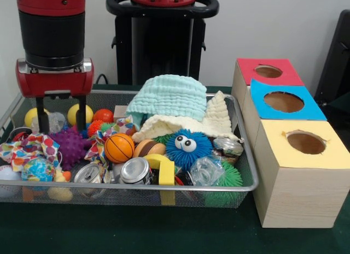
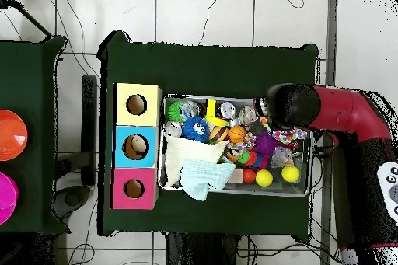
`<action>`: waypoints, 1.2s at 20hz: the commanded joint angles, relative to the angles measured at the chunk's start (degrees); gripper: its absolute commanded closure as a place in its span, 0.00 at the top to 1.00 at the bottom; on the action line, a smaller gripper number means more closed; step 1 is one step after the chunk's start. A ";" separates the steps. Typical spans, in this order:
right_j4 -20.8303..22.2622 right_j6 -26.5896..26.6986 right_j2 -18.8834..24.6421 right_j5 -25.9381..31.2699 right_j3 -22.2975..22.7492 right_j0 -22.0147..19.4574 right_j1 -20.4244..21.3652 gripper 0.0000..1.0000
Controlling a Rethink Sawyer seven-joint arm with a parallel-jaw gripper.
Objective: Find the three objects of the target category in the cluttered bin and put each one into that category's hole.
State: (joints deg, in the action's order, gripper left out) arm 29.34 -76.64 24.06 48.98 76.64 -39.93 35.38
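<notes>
Just beside and in front of our fingers (image 1: 61,113) sits a purple spiky ball (image 1: 70,146), with a small basketball (image 1: 118,148) a little further off to the picture's right and two yellow balls (image 1: 80,113) close behind the fingers. The target category is not stated, so we judge balls the likeliest candidates. The spiky ball looks soft, light and squashy, best pinched across its middle; the basketball and yellow balls look smooth and round, likely to slip unless we close on their widest part. Our fingers hang apart, two dark prongs with a clear gap, holding nothing, their tips above the clutter at one end of the wire bin (image 1: 247,166). Well away from the fingers lie crumpled cans (image 1: 135,170), a blue fuzzy toy with eyes (image 1: 187,147) and folded cloths (image 1: 169,104), floppy things that could snag. Beyond the bin, on the green surface (image 1: 136,229), stand three boxes with holes: red (image 1: 267,71), blue (image 1: 284,101), yellow (image 1: 305,142).
</notes>
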 commanded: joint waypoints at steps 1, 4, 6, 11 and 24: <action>4.20 19.02 4.56 5.06 -2.51 -1.41 -4.05 1.00; 5.08 19.25 4.69 4.74 -3.11 -1.53 -5.21 1.00; 5.60 19.06 4.74 3.98 -2.65 -1.82 -5.60 1.00; 7.01 18.14 4.78 2.46 -2.51 -1.81 -6.72 1.00; 9.72 18.23 3.09 5.90 -2.61 -1.51 -4.04 1.00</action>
State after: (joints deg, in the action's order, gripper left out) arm 35.96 -76.63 25.09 48.99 74.31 -40.43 30.10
